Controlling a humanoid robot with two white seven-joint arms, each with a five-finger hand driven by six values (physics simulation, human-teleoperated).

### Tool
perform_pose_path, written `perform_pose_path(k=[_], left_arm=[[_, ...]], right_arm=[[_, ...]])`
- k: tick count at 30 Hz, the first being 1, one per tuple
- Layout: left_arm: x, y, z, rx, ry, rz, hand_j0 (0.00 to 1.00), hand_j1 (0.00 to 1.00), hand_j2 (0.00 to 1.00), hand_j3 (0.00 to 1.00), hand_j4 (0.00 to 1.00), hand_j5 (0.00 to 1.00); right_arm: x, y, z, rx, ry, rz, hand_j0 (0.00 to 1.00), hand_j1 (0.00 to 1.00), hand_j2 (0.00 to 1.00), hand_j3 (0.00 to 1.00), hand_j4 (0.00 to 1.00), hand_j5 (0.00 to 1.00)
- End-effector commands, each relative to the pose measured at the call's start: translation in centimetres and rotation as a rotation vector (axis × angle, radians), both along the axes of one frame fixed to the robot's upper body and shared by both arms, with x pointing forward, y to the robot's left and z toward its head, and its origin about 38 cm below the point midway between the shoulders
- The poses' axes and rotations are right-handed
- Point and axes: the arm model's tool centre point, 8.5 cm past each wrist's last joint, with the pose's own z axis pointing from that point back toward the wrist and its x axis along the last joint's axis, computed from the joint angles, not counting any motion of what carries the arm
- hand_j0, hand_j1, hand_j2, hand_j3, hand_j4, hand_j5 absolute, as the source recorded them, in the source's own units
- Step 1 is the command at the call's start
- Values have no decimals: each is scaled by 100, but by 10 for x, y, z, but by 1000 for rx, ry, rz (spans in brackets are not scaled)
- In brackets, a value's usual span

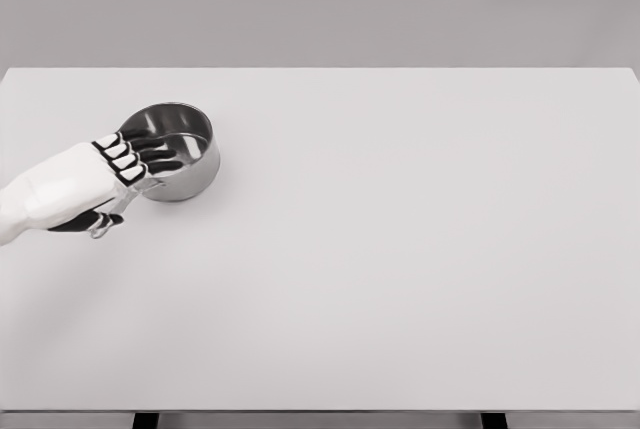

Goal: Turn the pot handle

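A small shiny steel pot stands on the white table at the left. Its thin metal handle points toward the lower left. My left hand comes in from the left edge and lies over the handle's root. Its fingers reach out straight across the pot's near rim and over the opening. The dark thumb lies low beside the handle. Most of the handle is hidden under the palm, and no closed grasp shows. The right arm is out of view.
The table's far edge runs behind the pot, against a plain grey wall. The front edge sits near the bottom of the picture.
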Motion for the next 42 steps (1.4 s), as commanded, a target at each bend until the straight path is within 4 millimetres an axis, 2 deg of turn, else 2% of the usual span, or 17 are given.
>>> perform_pose_path(k=[1,6,12,14,21,24,26,33,37,42], left_arm=[[0,2,2,-1,-2,3,100,100,100,100,100,100],[1,4,2,-8,3,9,100,100,100,100,100,100],[-4,-7,20,-48,-20,-42,100,100,100,100,100,100],[-8,-6,13,-51,2,-41,100,100,100,100,100,100],[-11,-10,12,-81,17,-73,100,100,100,100,100,100],[-9,-9,11,-82,12,-64,100,100,100,100,100,100],[-3,-7,3,-97,17,-39,100,100,100,100,100,100],[-1,-22,-7,-147,20,-46,100,100,100,100,100,100],[4,-16,-16,-159,35,-14,100,100,100,100,100,100],[4,-15,-18,-147,32,-10,100,100,100,100,100,100]], right_arm=[[0,0,0,0,0,0,100,100,100,100,100,100],[0,0,0,0,1,0,100,100,100,100,100,100],[0,0,0,0,0,0,100,100,100,100,100,100],[0,0,0,0,0,2,100,100,100,100,100,100],[0,0,0,0,0,0,100,100,100,100,100,100],[0,0,0,0,0,0,100,100,100,100,100,100],[0,0,0,0,0,0,100,100,100,100,100,100],[0,0,0,0,0,0,100,100,100,100,100,100],[0,0,0,0,0,0,100,100,100,100,100,100],[0,0,0,0,0,0,100,100,100,100,100,100]])
